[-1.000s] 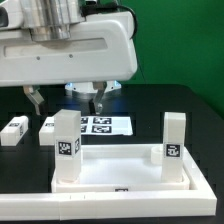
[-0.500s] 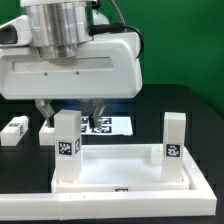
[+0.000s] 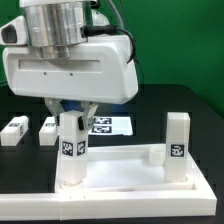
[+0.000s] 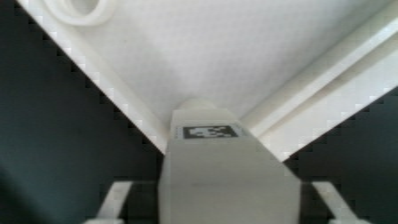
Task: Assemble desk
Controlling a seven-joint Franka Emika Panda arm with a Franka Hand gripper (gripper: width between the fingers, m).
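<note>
So, on the exterior view's left, the upright leg [image 3: 70, 150] in the desk panel [image 3: 125, 168] corner stands straight under the gripper [image 3: 70, 120], long axis vertical, top between the fingers [image 4: 118, 200]. They're pinching it.

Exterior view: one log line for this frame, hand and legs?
hand: closed, gripping upright leg | second leg: upright on desk panel | two legs: lying on table

Marker board [image 3: 118, 126] flat on black table [image 3: 150, 108]; green backdrop [image 3: 190, 40] behind.
</note>
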